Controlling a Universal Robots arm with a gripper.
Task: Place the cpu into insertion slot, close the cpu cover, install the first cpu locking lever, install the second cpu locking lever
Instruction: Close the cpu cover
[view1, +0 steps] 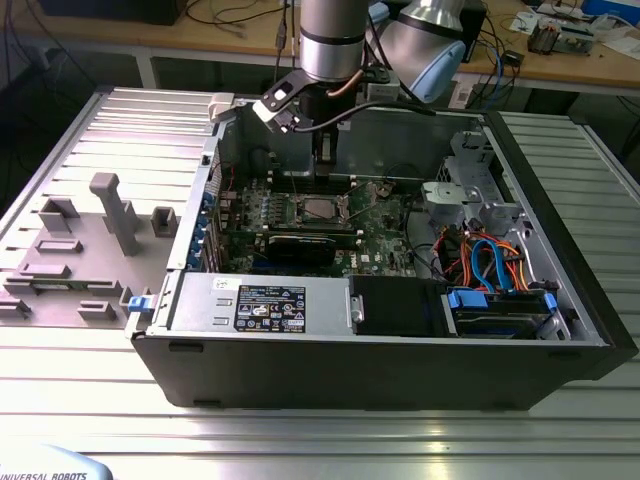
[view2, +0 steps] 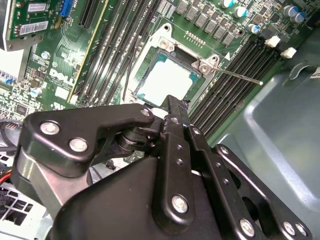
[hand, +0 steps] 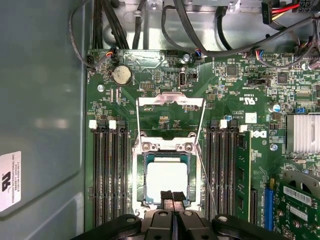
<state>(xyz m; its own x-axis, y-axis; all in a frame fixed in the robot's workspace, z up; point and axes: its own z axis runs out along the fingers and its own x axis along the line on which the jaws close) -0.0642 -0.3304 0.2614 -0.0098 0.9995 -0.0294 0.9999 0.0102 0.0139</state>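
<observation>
cpu (hand: 167, 180) in insertion slot (hand: 167, 146); cover (hand: 170, 101) open

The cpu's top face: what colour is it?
The cpu is pale, shiny silver-grey, almost white under the light. It shows best in the first wrist view.

Arm: silver-grey cylindrical robot arm (view1: 333, 30), black-banded, hanging vertical directly above the fingers. A pale blue-capped joint (view1: 428, 48) stands beside it, toward the exterior view's right.
Wrist: white-and-black camera bracket (view1: 282, 100), angled outward, well above the fingers.
Gripper: black metal two-finger gripper (hand: 172, 196), pointing straight down. Bolted black linkage arms (view2: 80, 140) flank the fingers on either side.
Fingers (hand: 166, 196): two narrow black tips pressed flat together, nothing between them.
</observation>
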